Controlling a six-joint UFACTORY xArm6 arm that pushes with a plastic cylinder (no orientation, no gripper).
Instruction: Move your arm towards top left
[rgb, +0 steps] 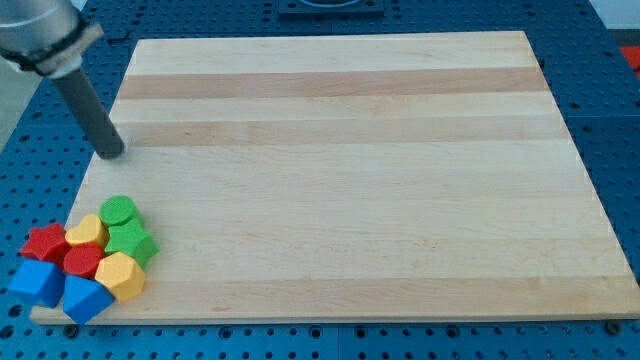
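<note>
Blue blocks (85, 298) nearest, heading cluster at wooden board's (350, 180) bottom-left corner. No writing visible. Rod leans up-left; my tip (110, 152) bare, above cluster, well apart.

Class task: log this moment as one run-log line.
my tip: board's left edge, upper part | blocks: clustered bottom-left, untouched

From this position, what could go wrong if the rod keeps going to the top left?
1. My tip already sits at the left edge of the wooden board, so going further up-left would probably carry it off the wood onto the blue perforated table.
2. The blocks look safe: the nearest, a green cylinder, lies below my tip, away from that path.
</note>
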